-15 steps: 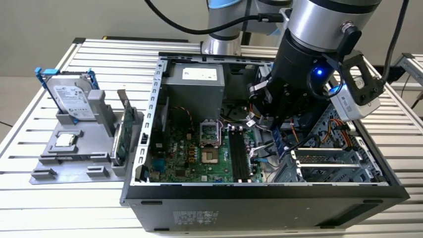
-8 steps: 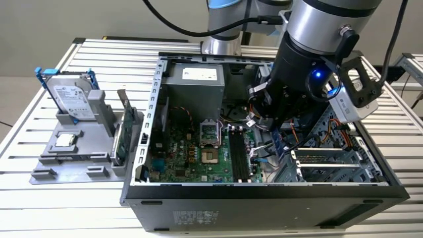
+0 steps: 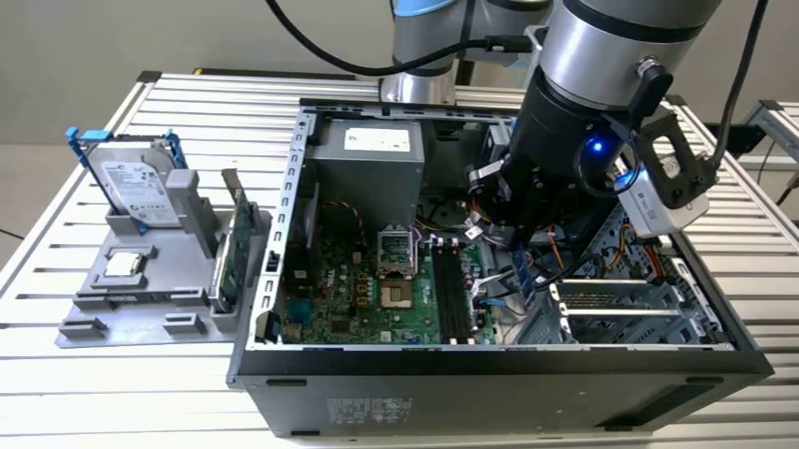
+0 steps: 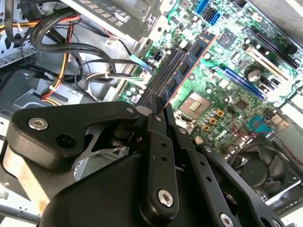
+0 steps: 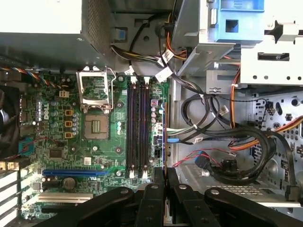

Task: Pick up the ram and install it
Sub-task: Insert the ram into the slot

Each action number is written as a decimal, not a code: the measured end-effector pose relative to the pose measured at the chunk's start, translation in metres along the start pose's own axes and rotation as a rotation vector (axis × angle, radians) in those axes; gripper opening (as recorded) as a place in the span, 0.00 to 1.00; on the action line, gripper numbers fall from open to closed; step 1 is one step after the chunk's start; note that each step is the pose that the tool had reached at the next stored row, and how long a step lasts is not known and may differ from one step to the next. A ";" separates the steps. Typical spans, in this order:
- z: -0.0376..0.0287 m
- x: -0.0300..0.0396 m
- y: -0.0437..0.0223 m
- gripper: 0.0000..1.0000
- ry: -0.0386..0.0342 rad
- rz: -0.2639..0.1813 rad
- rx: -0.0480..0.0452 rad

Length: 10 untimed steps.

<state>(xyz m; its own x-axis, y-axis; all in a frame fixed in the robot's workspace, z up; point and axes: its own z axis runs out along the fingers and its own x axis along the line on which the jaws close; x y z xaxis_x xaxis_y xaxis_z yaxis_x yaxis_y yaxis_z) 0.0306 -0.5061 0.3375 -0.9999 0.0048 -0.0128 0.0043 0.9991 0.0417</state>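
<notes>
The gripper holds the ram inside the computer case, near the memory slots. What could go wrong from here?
1. In the first wrist view the ram seems to sit beside the black memory slots, not over one. Pressing down there could hit the motherboard or bend the stick.
2. Loose cables lie close to the gripper and could catch on it.

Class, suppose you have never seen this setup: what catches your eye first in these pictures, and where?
The black arm reaches into the open computer case mid-table in the exterior view. In the second wrist view its hand is shut on the blue-faced ram, right beside the dark memory slots. At the exterior view's left, a silver hard drive stands in a grey holder.
</notes>
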 end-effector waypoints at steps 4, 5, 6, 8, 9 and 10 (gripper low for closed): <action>0.0044 0.0001 -0.0002 0.00 0.0000 0.000 0.0002; 0.0048 0.0001 -0.0002 0.00 0.0000 0.000 0.0003; 0.0056 0.0002 -0.0002 0.00 0.0000 0.000 0.0002; 0.0073 0.0007 -0.0002 0.00 -0.0002 0.000 0.0002; 0.0079 0.0007 -0.0002 0.00 -0.0003 0.000 0.0002; 0.0085 0.0007 -0.0002 0.00 -0.0003 0.000 0.0003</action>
<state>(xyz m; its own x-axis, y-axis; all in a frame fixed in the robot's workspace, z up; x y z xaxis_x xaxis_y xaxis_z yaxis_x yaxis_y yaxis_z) 0.0300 -0.5060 0.3290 -0.9999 0.0048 -0.0131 0.0042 0.9991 0.0414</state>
